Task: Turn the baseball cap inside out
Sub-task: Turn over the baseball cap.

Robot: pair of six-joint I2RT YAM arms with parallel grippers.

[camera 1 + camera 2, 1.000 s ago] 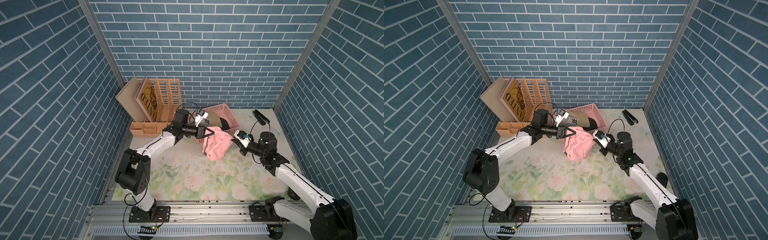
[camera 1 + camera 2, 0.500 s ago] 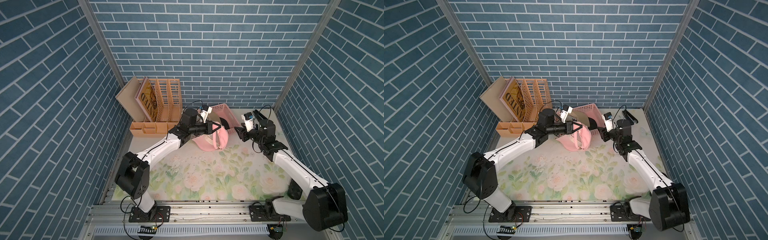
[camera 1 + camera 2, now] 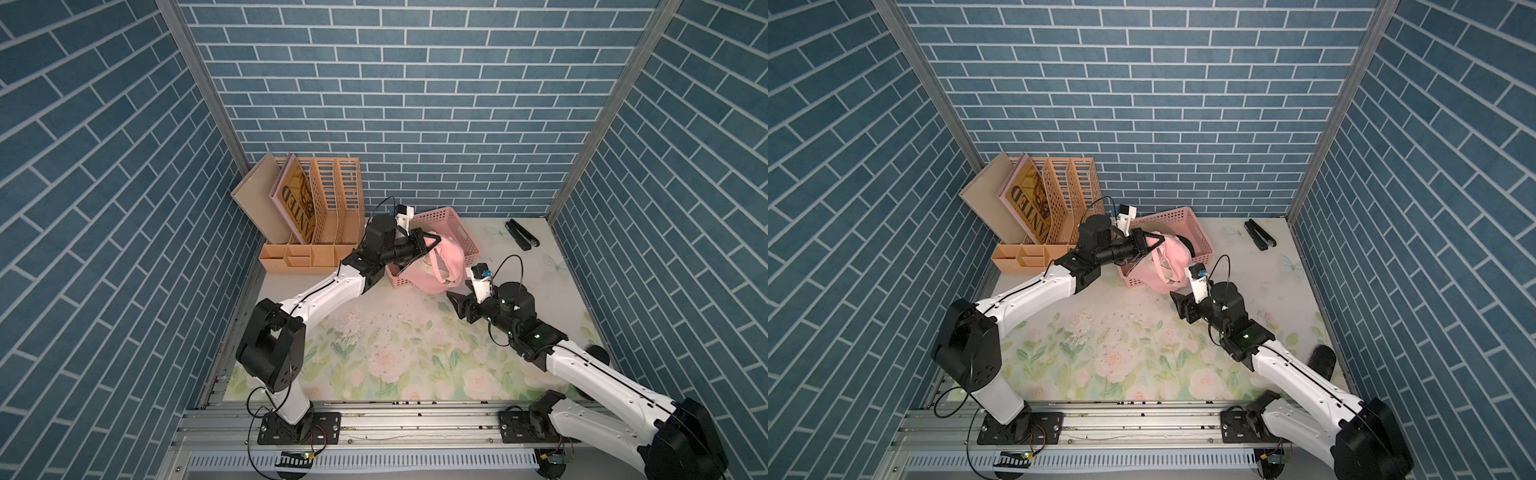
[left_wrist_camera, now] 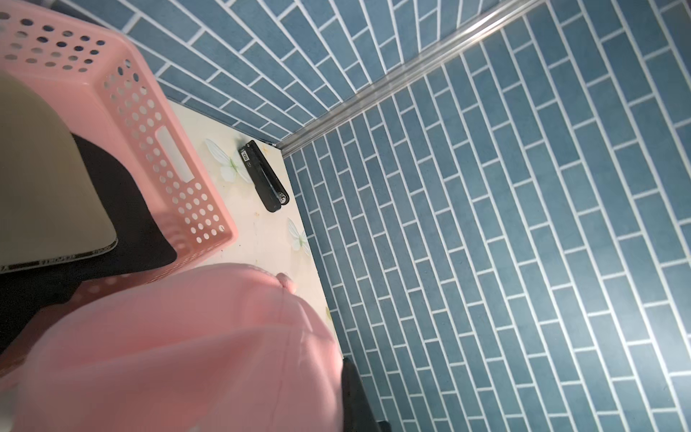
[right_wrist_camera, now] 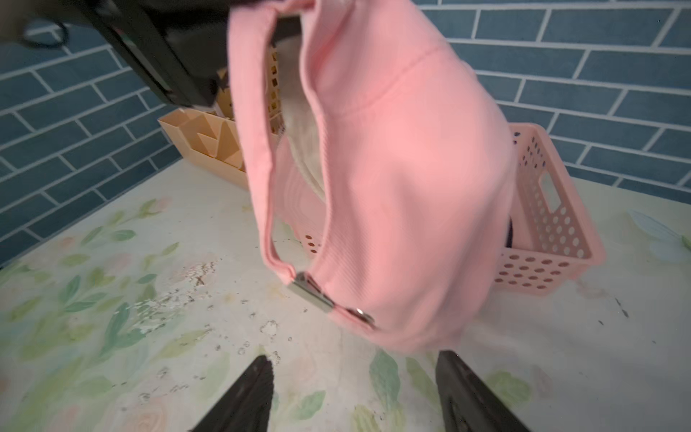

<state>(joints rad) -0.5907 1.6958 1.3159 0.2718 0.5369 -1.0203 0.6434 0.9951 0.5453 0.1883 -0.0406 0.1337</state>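
One pink perforated plastic basket (image 3: 463, 237) holds a beige item (image 4: 45, 179) and black cloth (image 4: 123, 217); left gripper (image 3: 435, 242) pinches pink fabric baseball cap (image 3: 446, 266), right gripper (image 5: 353, 364) gapes empty.

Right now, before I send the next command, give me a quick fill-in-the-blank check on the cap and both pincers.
1. The left pincer is shut on the ___ baseball cap.
2. The right pincer is ___ and holds nothing.
3. The stapler lying by the far wall is ___ in colour.
Missing words: pink; open; black.
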